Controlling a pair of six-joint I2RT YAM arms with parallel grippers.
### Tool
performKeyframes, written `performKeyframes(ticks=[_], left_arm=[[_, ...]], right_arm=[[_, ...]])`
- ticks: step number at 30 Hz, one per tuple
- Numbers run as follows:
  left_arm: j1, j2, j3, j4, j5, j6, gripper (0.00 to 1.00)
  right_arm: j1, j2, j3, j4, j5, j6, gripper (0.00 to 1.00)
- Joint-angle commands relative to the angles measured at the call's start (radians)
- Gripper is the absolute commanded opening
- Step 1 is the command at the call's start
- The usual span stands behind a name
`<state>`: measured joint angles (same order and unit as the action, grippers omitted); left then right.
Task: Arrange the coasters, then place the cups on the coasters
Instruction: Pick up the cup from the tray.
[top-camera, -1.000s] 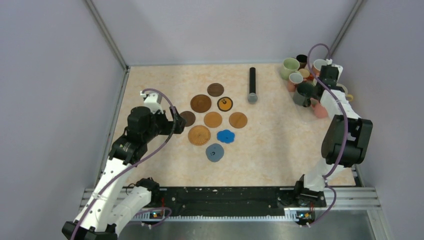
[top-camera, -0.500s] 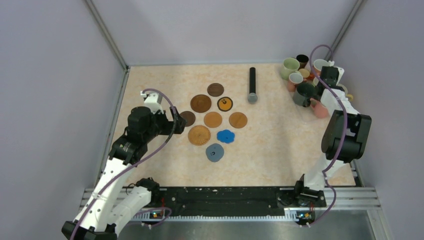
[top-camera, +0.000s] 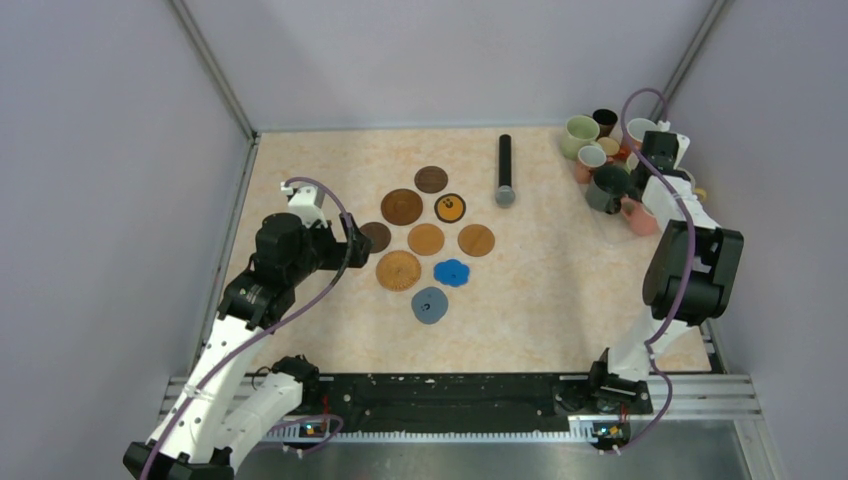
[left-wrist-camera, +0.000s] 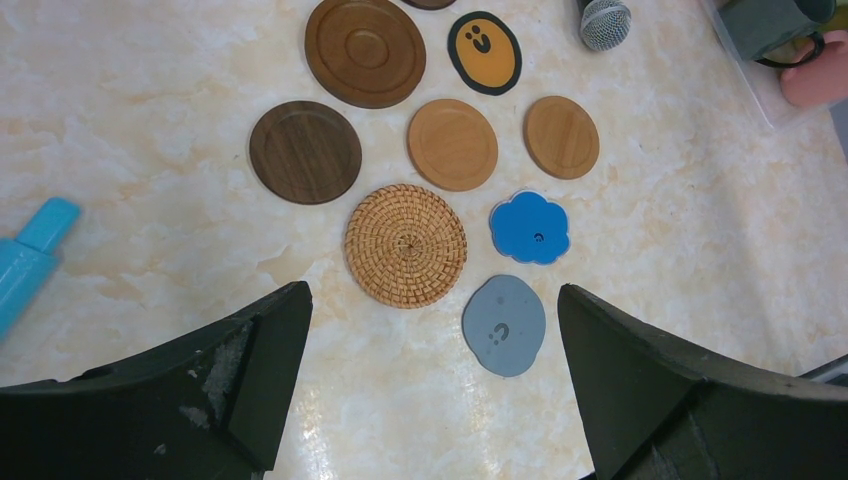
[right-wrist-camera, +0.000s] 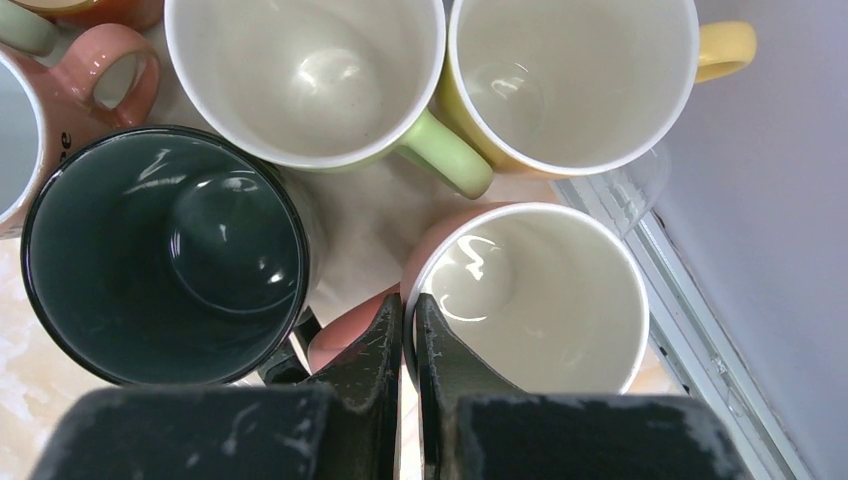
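- Marbled beige table (top-camera: 560, 300), boxed in by pale grey walls (top-camera: 450, 60).
- Dark lettering on a second pink mug (right-wrist-camera: 60, 140), unreadable.
- 9 coasters (top-camera: 425, 239) clustered mid-table below the left gripper (left-wrist-camera: 430, 310), its jaws wide apart and empty.
- Cups (top-camera: 605, 160) crowd the far right corner; right gripper (right-wrist-camera: 408, 330) is pinched onto the pink cup (right-wrist-camera: 530, 300) rim.

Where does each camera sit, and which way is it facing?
Top external: above and behind the bases, looking down on the table; both arms show.
Left wrist: over the coasters, looking down; the left gripper's open fingers frame the bottom.
Right wrist: straight down into the cups; the right gripper pinches the pink cup's rim.
Shared: the blue flower coaster, in top and left wrist.
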<state>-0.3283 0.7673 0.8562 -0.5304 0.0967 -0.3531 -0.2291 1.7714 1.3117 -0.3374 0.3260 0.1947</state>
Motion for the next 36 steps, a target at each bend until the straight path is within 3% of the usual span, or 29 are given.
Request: performKeyframes(ticks=[1, 23, 30, 36], left_arm=[[-0.003, -0.016, 0.001, 0.036, -0.004, 0.000, 0.99], [-0.003, -0.006, 0.001, 0.034, -0.006, -0.003, 0.99], [-0.003, -0.009, 0.001, 0.034, -0.012, -0.004, 0.99], [-0.003, -0.013, 0.005, 0.026, -0.021, -0.004, 0.99]], right_arm=[[-0.012, -0.074, 0.057, -0.031, 0.067, -0.001, 0.00], [0.033, -0.254, 0.113, -0.118, 0.093, -0.049, 0.00], [0.127, -0.370, 0.110, -0.147, 0.021, -0.099, 0.00], [0.294, -0.471, 0.033, -0.143, -0.055, -0.169, 0.00]])
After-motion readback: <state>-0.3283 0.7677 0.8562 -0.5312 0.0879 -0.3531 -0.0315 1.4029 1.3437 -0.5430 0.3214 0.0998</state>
